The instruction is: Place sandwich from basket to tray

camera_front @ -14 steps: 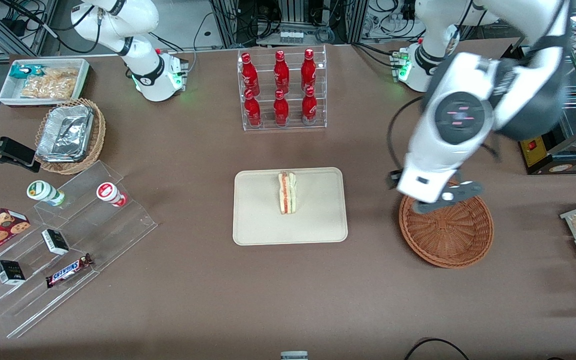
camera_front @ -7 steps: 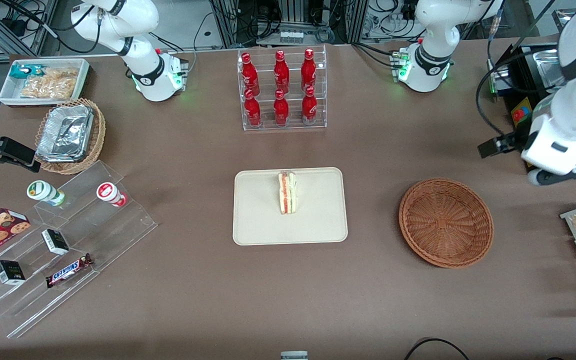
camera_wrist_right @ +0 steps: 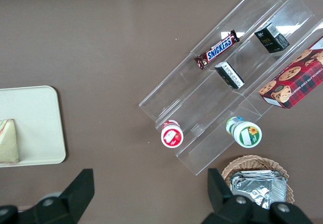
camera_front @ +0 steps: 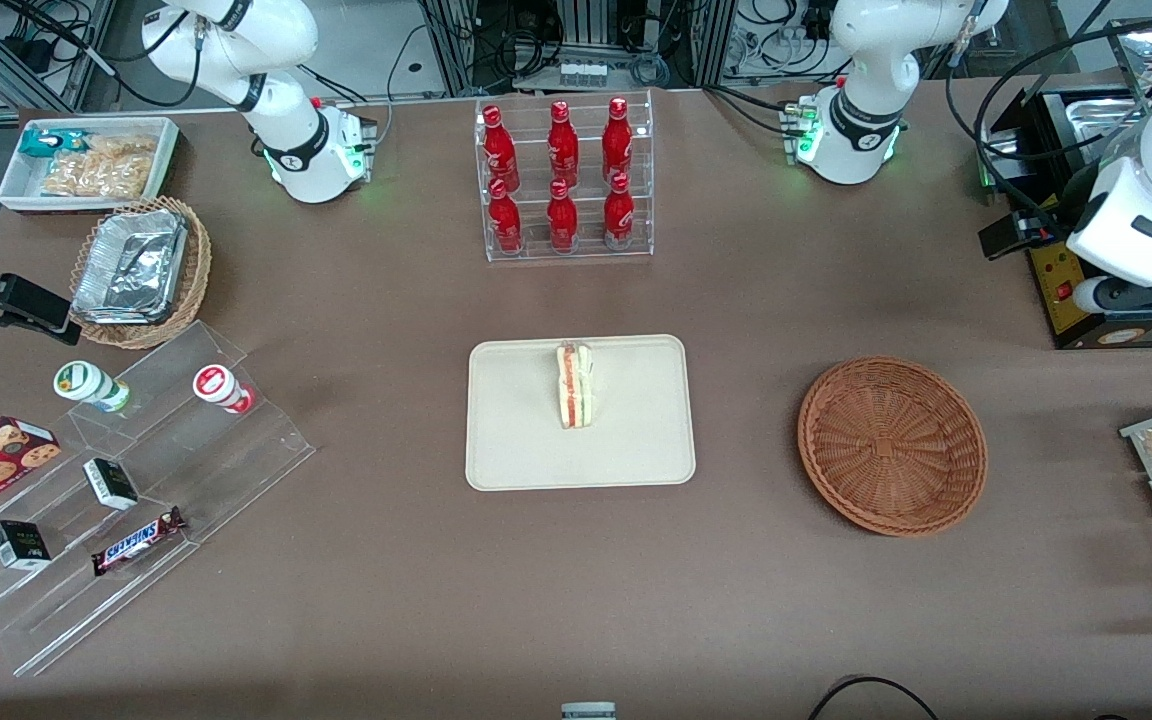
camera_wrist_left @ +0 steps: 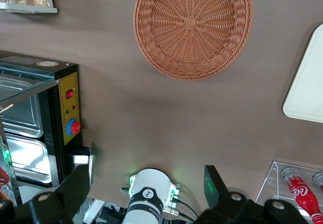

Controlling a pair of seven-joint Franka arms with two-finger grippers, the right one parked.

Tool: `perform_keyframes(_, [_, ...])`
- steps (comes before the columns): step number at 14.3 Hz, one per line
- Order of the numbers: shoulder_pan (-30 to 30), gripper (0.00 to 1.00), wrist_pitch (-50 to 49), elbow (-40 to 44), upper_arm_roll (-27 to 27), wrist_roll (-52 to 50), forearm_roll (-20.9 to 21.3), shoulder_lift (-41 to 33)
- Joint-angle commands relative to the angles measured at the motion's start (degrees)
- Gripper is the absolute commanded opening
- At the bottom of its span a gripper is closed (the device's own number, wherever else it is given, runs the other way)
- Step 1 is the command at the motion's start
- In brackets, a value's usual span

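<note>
Landmark is the tray point(camera_front: 496, 450), near the table's middle; sandwich point(camera_front: 575, 384) already rests on it, on the half farther from the front camera, standing on edge; its long axis runs from the camera-near side toward the bottle rack point(camera_front: 564, 180), red and green filling facing up.

Basket point(camera_front: 892, 445) sits well apart from the tray toward the working arm's end of the table; nothing in it, as the wrist view confirms point(camera_wrist_left: 193, 28).

Gripper point(camera_front: 1151, 295) is farther still from the tray, up above the black box with a red button point(camera_front: 1071, 295); from the wrist view its fingers point(camera_wrist_left: 216, 184) stand spread with nothing between them.

Key relation: sandwich lies well off from the gripper, with the basket roughly between them; judging by this, the placing looks done and no approach to the sandwich is called for.
</note>
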Motion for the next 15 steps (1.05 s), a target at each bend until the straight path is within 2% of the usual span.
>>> perform_keyframes(1, [0.67, 1.0, -0.56, 0.2, -0.43, 0.96, -0.7, -0.21])
perform_keyframes(4, [-0.56, 1.0, -0.55, -0.67, 0.62, 0.96, -0.53, -1.78])
perform_keyframes(6, [-5.9, 1.0, -0.12, -3.39, 6.75, 2.35, -0.88, -4.59])
perform_keyframes(7, [-7.05, 1.0, -0.2, -4.27, 7.91, 3.93, -0.88, -5.39])
perform_keyframes(9, [-6.98, 1.0, 0.14, -4.37, 7.92, 4.04, -2.45, -5.4])
perform_keyframes(15, [-7.24, 1.0, 0.67, -4.46, 7.92, 4.21, -2.37, -5.31])
